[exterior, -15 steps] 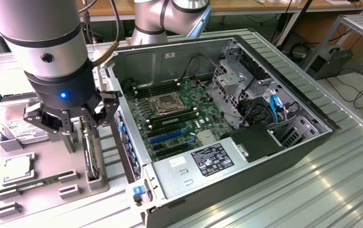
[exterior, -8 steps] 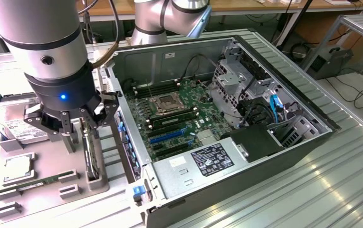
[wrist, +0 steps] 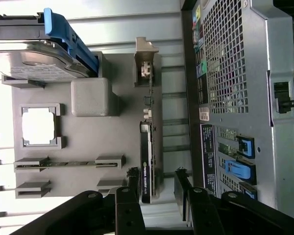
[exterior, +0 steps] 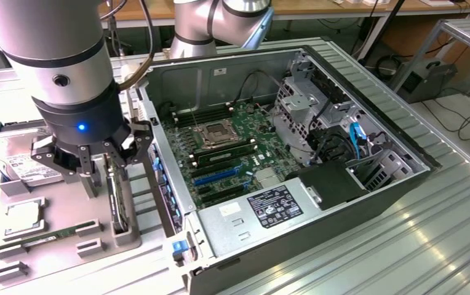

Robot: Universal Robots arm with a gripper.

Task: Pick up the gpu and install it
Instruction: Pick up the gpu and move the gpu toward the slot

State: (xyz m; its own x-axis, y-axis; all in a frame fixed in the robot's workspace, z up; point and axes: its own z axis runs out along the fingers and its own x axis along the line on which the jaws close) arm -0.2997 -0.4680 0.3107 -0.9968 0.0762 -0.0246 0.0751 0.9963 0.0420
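**A:** So, what is hidden or hard to make out?

**B:** Part of the hard drive (exterior: 13,161) is covered by the arm in the exterior view. The gpu (wrist: 148,142) is seen edge-on, so little of its face can be made out. Its lower edge is sunk in a slot.

**A:** Where is the gpu kept?

**B:** It is stood on its long edge along the edge of the tray (exterior: 63,203) nearest the computer case (exterior: 210,74). Its metal bracket is at the end away from the fingers.

**A:** And the gripper (wrist: 157,188)?

**B:** Its jaws are part open and nothing is held. The black fingers (wrist: 133,188) are placed either side of the gpu's near end. Whether one of them touches it cannot be told.

**A:** What else is set around it?

**B:** A processor chip (exterior: 23,218) and a memory stick (exterior: 50,236) are laid in their own holders on the tray, away from the case. A grey block (wrist: 90,96) is set between the hard drive and the gpu. The case wall is stood just beside the gpu's slot.

**A:** Can any writing be read?

**B:** A black label (exterior: 276,206) with white print is fixed inside the case, but none of it can be read. Pale lettering on the gpu's dark edge can be partly read as NVIDIA.
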